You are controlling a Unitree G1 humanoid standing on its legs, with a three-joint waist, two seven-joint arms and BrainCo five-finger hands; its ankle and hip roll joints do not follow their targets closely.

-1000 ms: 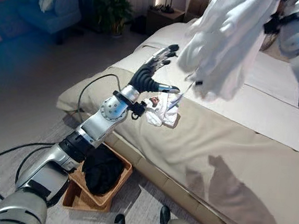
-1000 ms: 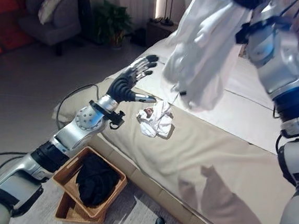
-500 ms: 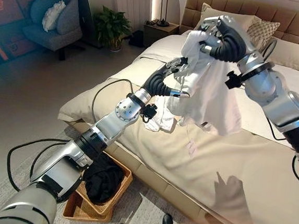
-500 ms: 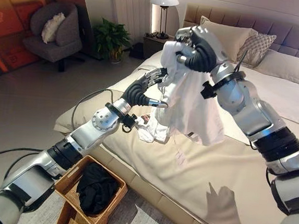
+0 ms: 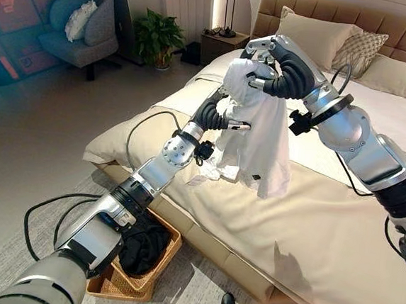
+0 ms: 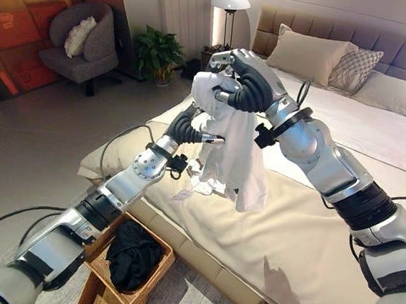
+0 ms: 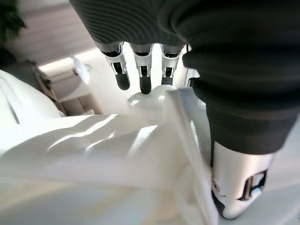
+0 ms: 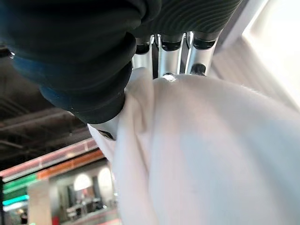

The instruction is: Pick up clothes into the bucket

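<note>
A white garment [image 5: 260, 150] hangs in the air over the bed's near edge, bunched at its top in my right hand [image 5: 281, 66], which is shut on it. My left hand [image 5: 212, 114] reaches up from the lower left and rests against the garment's side; its fingers [image 7: 144, 86] are straight, with cloth lying across the palm toward the thumb [image 7: 239, 187]. A second, crumpled white cloth [image 6: 204, 184] lies on the bed just below the hanging one. On the floor beside the bed stands a woven basket [image 5: 170, 238] with black clothing [image 5: 142, 235] in it.
The bed [image 5: 324, 227] has a beige cover and pillows [image 5: 320, 38] at its head. A nightstand with a lamp [image 5: 224, 33], a potted plant [image 5: 156, 34] and a grey armchair [image 5: 75, 30] stand at the far left, with open floor between the armchair and the bed.
My right hand has brought the white garment down and left, from high over the bed to my left hand, which now touches it. The camera has shifted too.
</note>
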